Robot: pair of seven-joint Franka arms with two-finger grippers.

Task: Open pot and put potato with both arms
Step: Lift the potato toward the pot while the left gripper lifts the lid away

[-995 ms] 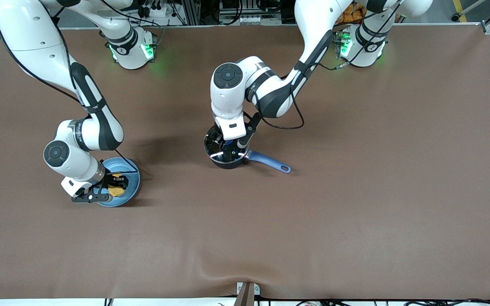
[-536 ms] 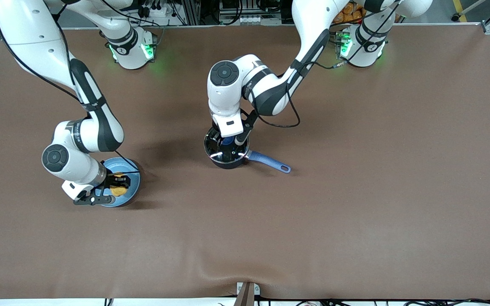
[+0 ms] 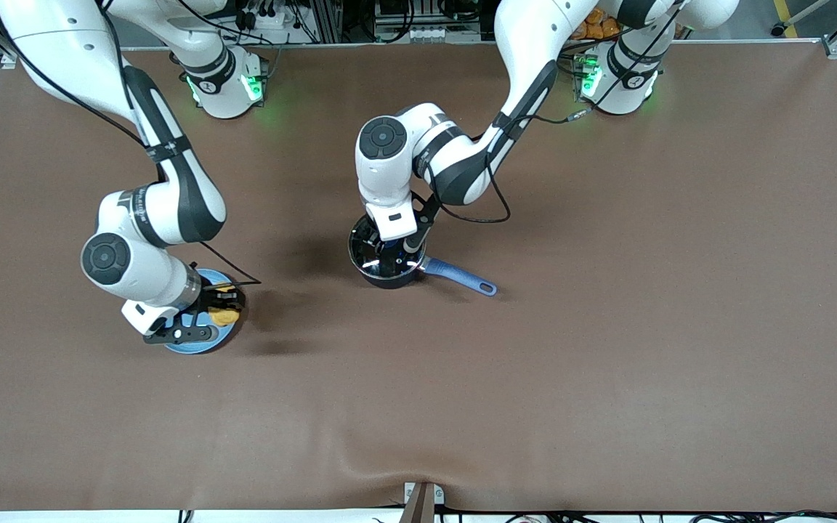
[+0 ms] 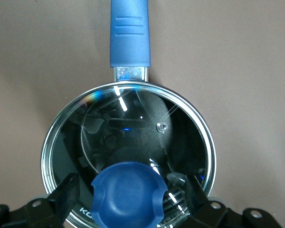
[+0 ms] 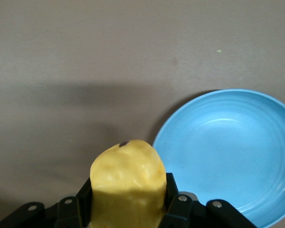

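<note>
One potato (image 5: 127, 183), one lidded pot (image 3: 386, 258)

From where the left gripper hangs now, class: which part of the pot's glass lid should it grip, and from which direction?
Grip the blue knob at the middle of the lid, coming straight down from above. The knob stands up from the flat glass and is narrow enough for two fingers; the left gripper already has its open fingers on either side of it. The rim lies flush on the pot.
</note>
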